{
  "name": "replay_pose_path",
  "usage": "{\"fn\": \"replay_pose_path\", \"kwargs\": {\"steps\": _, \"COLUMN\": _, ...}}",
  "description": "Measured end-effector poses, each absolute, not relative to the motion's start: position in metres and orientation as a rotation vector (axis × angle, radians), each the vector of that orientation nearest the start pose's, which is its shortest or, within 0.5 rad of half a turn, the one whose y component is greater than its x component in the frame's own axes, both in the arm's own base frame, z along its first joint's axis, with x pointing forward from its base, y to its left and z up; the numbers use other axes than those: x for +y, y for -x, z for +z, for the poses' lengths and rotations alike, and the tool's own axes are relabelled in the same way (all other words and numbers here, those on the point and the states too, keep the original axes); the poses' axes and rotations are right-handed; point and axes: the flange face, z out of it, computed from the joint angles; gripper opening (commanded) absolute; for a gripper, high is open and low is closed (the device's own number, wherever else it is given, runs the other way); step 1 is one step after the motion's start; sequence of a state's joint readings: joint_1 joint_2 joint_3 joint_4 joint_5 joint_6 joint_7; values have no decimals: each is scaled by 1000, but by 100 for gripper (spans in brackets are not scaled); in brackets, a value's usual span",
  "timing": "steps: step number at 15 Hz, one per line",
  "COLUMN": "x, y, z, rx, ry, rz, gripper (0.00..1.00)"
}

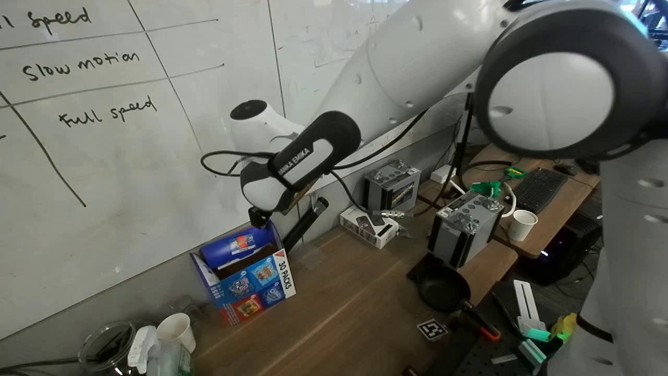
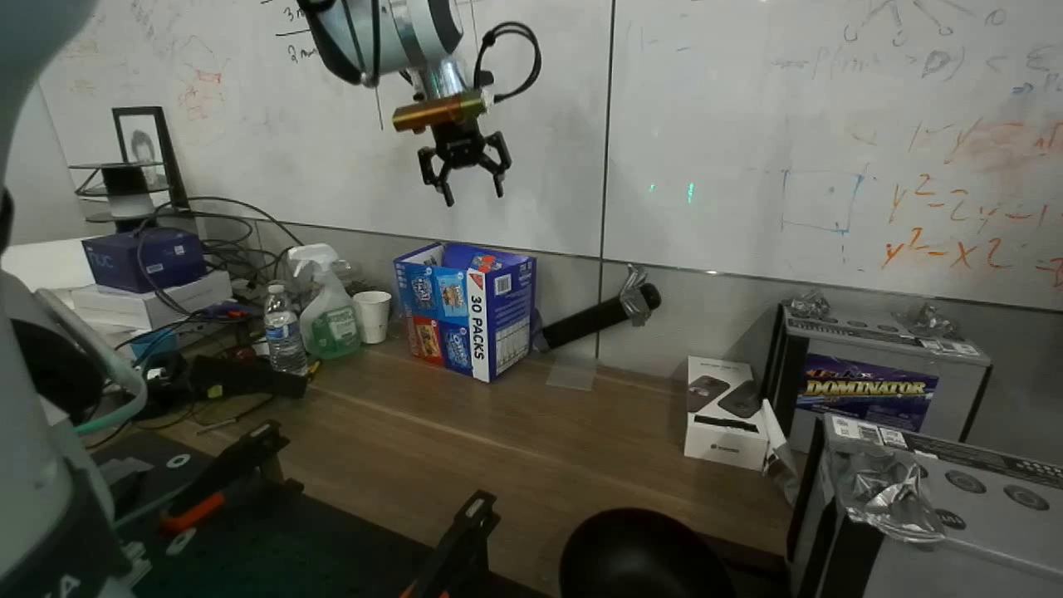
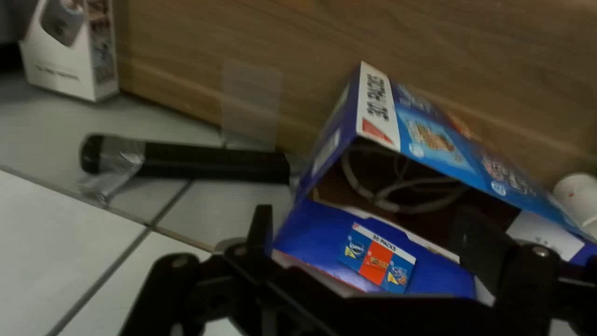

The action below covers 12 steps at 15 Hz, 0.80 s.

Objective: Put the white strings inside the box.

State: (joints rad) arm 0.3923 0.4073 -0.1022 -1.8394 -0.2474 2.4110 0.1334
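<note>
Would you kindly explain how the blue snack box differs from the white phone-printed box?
The blue snack box stands tall, while the white phone-printed box lies flat. The snack box is open on top, white strings visible inside; the white box looks closed. The snack box carries colourful pictures, the white box dark phone shapes. Both rest on the wooden table.

My end effector (image 2: pixel 474 198) is hovering above the box (image 2: pixel 463 311), and the strings (image 3: pixel 392 206) are lying inside it. In an exterior view, a cup (image 2: pixel 373 316) is standing left of the box, a pan (image 2: pixel 644 556) sitting nearer, right.
</note>
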Motion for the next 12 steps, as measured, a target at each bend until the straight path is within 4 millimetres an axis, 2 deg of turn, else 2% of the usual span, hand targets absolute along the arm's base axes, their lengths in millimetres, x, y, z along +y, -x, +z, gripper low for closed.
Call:
{"fn": "replay_pose_path", "kwargs": {"steps": 6, "x": 139, "y": -550, "z": 419, "rx": -492, "ry": 3329, "rz": 121, "gripper": 100}}
{"fn": "replay_pose_path", "kwargs": {"steps": 9, "x": 103, "y": -509, "z": 458, "rx": -485, "ry": 3267, "rz": 254, "gripper": 100}}
{"fn": "replay_pose_path", "kwargs": {"steps": 12, "x": 67, "y": -467, "z": 490, "rx": -547, "ry": 3164, "rz": 295, "gripper": 100}}
